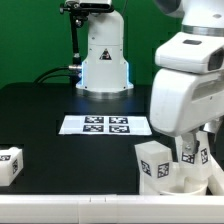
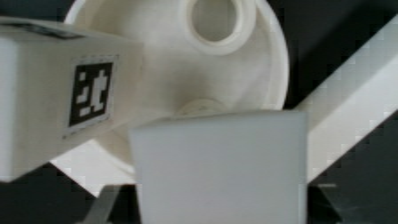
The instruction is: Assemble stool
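Observation:
The round white stool seat [image 2: 178, 70] lies near the table's front edge at the exterior view's right [image 1: 190, 185]. One white leg with a marker tag [image 1: 155, 160] stands on it, and it also shows in the wrist view [image 2: 63, 95]. My gripper [image 1: 187, 152] is shut on a second white leg [image 2: 222, 165], standing in the seat beside the first leg. The fingers flank it in the wrist view, with the gripper [image 2: 222, 205] mostly hidden behind the leg. A third leg [image 1: 8, 164] lies at the far left front.
The marker board [image 1: 105, 124] lies flat mid-table. The robot base [image 1: 104, 60] stands at the back. A white border [image 1: 60, 207] runs along the table's front edge. The arm's big white wrist [image 1: 185, 85] hangs over the seat.

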### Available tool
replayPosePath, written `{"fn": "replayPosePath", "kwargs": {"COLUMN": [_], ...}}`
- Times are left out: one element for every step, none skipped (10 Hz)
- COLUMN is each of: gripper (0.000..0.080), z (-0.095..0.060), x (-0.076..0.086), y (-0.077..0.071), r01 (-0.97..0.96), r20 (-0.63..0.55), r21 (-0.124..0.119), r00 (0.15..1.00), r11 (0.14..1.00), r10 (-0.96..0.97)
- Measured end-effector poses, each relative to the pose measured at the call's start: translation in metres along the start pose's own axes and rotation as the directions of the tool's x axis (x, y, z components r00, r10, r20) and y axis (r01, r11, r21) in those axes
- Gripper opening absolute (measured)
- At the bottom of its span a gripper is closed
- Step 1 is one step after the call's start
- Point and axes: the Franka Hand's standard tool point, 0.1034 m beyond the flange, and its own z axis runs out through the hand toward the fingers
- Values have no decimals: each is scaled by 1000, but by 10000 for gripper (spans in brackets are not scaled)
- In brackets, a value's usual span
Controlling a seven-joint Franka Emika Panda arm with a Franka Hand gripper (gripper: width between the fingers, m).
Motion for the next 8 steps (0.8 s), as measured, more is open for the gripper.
{"fn": "replayPosePath", "kwargs": {"gripper": [338, 338, 338, 338, 338, 338, 338, 338], "z": [0, 2, 1, 1, 1, 1, 1, 0], "x": [0, 1, 3, 4, 4, 4, 4, 8], "y": [0, -2, -1, -2, -2, -2, -2, -3], "r01": [-118, -343, -451, -469, -546, -593, -640, -789], "r20": [-1, -11, -24, -23, -19, -17, -14, -5], "r21": [1, 21, 40, 41, 44, 45, 48, 75], "r00": [993, 939, 892, 882, 837, 804, 767, 611], "r11": [993, 939, 892, 882, 836, 804, 767, 609], "r10": [118, 343, 452, 470, 547, 594, 641, 792]}}
